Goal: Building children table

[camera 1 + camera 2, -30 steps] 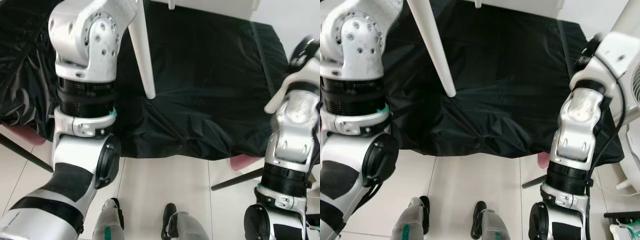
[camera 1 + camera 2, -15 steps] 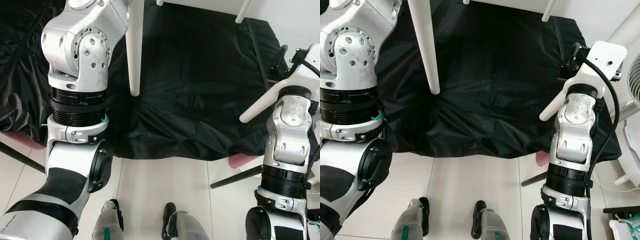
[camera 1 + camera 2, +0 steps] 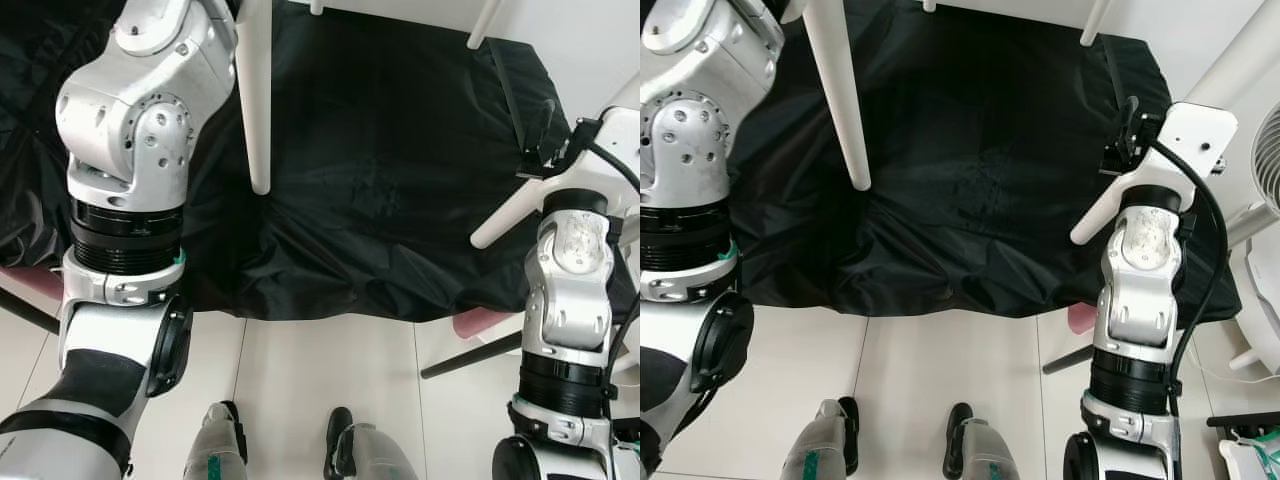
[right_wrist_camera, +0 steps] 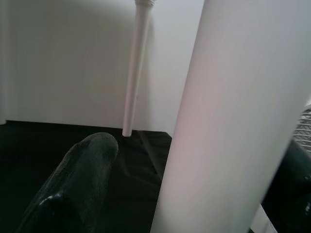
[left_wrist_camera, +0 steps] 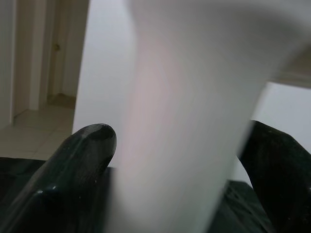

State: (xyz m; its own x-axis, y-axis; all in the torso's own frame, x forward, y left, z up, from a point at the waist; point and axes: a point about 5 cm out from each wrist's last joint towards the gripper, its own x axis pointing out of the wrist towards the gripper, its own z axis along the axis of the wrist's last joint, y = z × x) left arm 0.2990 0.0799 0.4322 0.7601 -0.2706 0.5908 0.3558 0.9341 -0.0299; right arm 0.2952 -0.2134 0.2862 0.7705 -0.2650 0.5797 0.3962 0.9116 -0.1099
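Evidently each gripper has a smooth white round table leg between its open black fingers: the left gripper on the left leg, the right gripper on the right leg. Beyond the fingertips, both legs hang over the crinkled black sheet toward the white tabletop, with a far leg attached; the table looks light and stiff but slick, so gripping high near the top seems steadiest.

A crumpled black plastic sheet covers the surface ahead, its front edge hanging over a white tiled floor. Pink seat edges show under the sheet at the left and at the right, each beside a dark slanted leg. At the far right stands a white fan, its base on the floor. A doorway lies in the pale background of the left wrist view.
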